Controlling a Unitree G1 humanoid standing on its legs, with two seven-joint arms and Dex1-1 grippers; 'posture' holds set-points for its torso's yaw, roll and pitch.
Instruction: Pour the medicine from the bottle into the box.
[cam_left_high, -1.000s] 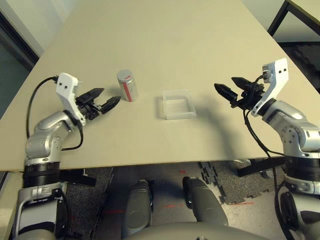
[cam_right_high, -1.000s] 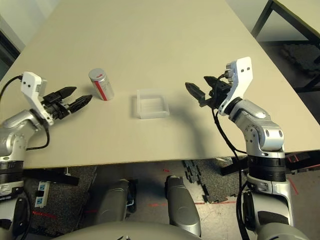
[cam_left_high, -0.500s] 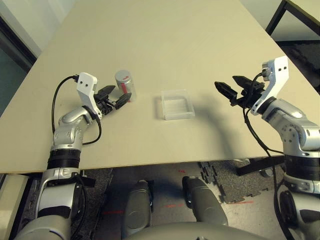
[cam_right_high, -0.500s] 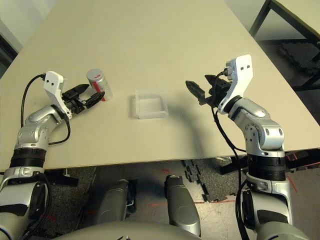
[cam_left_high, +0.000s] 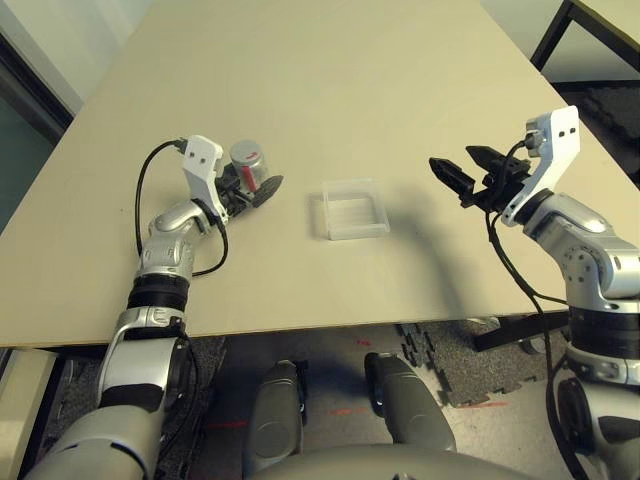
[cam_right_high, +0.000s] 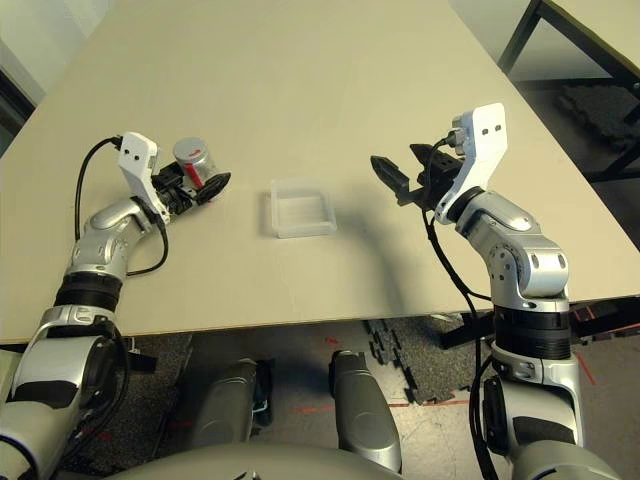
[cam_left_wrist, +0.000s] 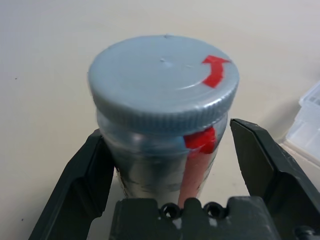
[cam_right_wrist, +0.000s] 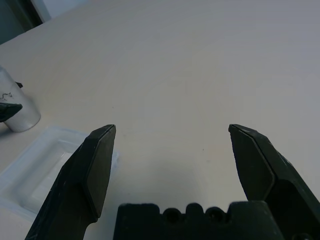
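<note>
A pale beige tabletop (cam_left_high: 350, 90) extends across the scene, with a second, dark-legged table (cam_left_high: 622, 18) beyond its edge on the robot's right. Head-camera views: the left gripper (cam_left_high: 257, 177) is positioned around the silvery, round-capped bottle (cam_left_high: 247, 158), which stands upright on the tabletop between its parted fingers. The shallow, clear plastic box (cam_left_high: 357, 231) lies between the two grippers, nearer the left one. The right gripper (cam_left_high: 451, 156) is released, its fingers spread above the tabletop on the far side of the box. Left wrist view: the bottle occupies the space between the left gripper's fingers, a gap separating it from one of them; whether the other makes contact cannot be told. The grey screw cap (cam_left_wrist: 162, 82) is in place, bearing a curved red arrow (cam_left_wrist: 215, 71); a red stripe (cam_left_wrist: 196, 170) descends the bottle's side. Right wrist view: bare tabletop lies between the right gripper's widely separated fingers, and the box is partly hidden behind one of them.
</note>
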